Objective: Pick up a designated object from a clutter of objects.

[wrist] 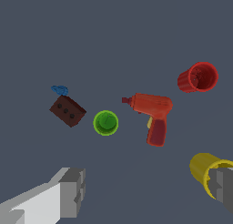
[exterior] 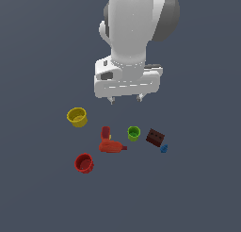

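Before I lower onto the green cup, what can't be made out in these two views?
- Yellow cup, wrist view: one side hidden behind a gripper finger.
- Gripper, exterior view: only small tips show below the hand; in the wrist view the fingers are cut off by the frame edge.
- Blue piece: too small to tell its shape in either view.
- Green cup: height unclear from the wrist view.

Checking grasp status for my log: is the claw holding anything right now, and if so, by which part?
Nothing is held. The claw hangs open above the floor, fingers apart and empty, and the green cup sits untouched below it.
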### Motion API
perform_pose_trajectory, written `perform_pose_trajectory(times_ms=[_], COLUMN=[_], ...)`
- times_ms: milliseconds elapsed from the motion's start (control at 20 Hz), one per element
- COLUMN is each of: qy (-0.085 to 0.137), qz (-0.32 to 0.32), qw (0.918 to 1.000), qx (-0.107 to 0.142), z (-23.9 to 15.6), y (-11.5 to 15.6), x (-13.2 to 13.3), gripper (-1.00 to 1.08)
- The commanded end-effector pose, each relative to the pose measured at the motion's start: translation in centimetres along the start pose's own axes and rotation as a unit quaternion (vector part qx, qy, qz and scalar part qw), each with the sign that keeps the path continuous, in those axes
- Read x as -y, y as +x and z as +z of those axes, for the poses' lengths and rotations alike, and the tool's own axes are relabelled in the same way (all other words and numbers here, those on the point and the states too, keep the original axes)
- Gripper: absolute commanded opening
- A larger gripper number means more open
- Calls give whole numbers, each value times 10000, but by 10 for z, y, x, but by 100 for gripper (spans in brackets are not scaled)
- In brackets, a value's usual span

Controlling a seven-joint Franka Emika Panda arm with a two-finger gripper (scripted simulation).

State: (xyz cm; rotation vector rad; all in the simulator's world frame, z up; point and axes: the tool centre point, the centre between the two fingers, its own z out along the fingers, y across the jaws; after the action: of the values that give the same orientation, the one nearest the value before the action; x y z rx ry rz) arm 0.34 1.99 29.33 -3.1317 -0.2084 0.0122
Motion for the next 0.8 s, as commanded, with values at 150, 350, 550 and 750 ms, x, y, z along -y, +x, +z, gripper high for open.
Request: perform_pose_trajectory(times_ms=[150, 350, 550, 750], qy=[-30, -55, -78, -93], qz=[-460, -939, -1517, -2102], qw=[9989, 9956, 9884, 9776], qx=[4, 8, 13, 18], z=[18, 37, 60, 83], y=[4, 8, 11, 13], x=[3, 6, 10, 14], gripper=[100, 100, 100, 100])
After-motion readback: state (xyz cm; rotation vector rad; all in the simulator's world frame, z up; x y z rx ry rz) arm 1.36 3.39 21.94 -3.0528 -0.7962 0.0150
